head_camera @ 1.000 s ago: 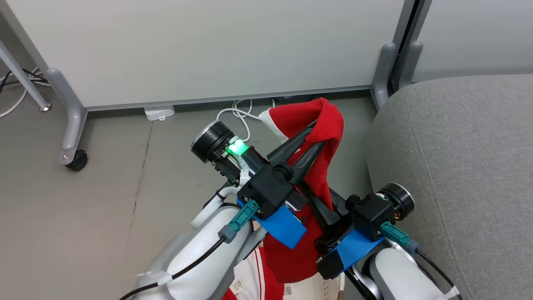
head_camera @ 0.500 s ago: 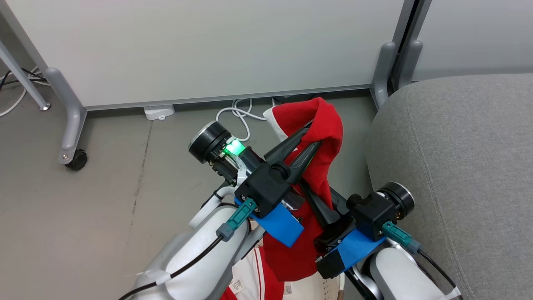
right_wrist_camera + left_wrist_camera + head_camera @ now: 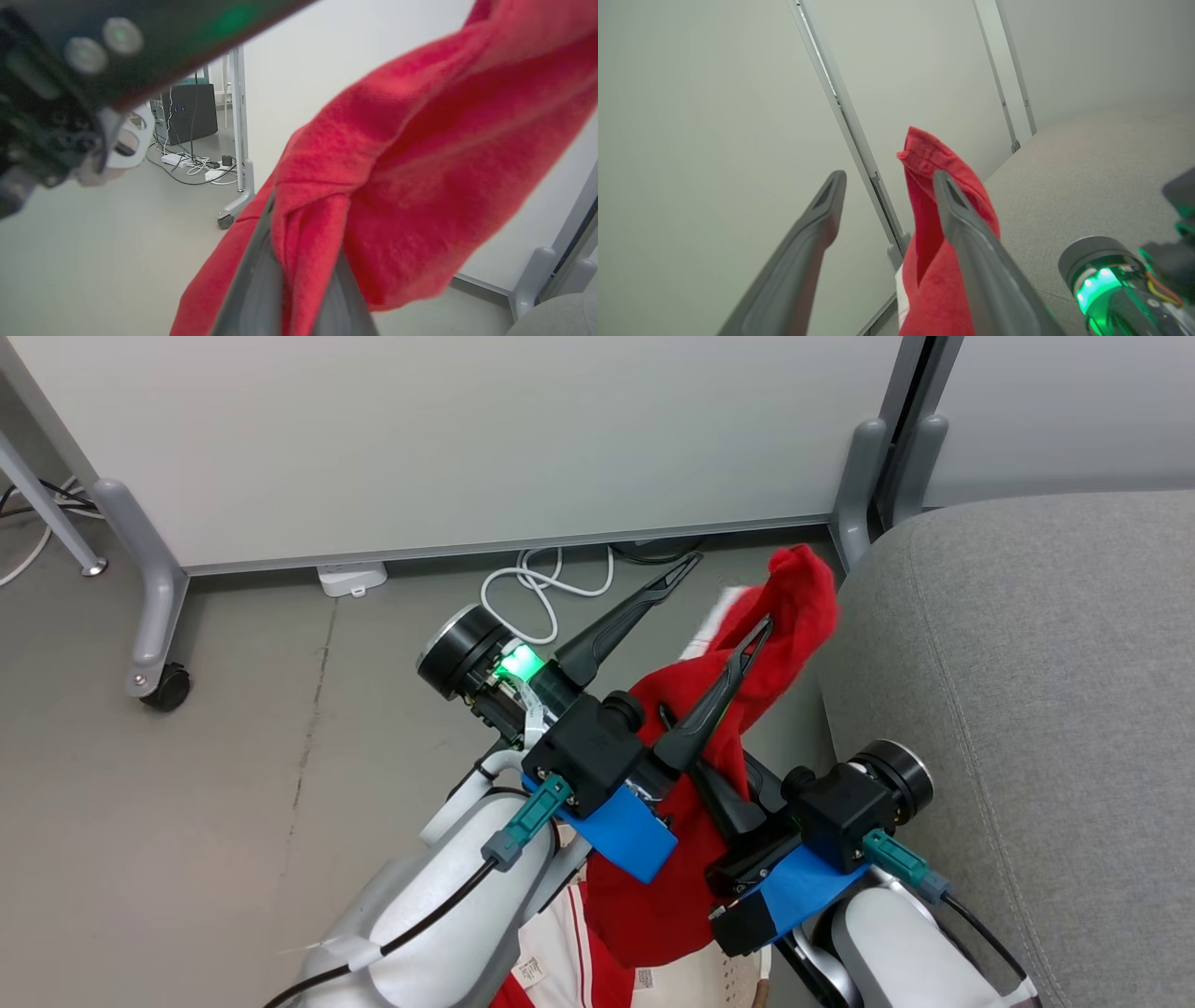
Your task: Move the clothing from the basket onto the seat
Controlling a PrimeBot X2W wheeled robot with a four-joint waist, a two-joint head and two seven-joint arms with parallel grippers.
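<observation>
Left gripper [image 3: 730, 588] has sprung wide; right gripper [image 3: 695, 756], half-hidden, pinches the clothing [image 3: 747, 681].

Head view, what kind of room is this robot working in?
Probably an office or lab space: wheeled partition panels, loose white cables on a bare grey floor, and a grey upholstered seat.

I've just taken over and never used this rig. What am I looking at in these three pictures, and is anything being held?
The head view looks down from the robot's head at its two arms. The left gripper stands open, one finger against the soft bright red fabric garment. The right gripper is shut on that garment. Each wrist view looks along its own arm's fingers. At the bottom edge is the cream-white perforated plastic basket, on the grey floor. At right is the large light grey upholstered seat, with no clothing on it.
</observation>
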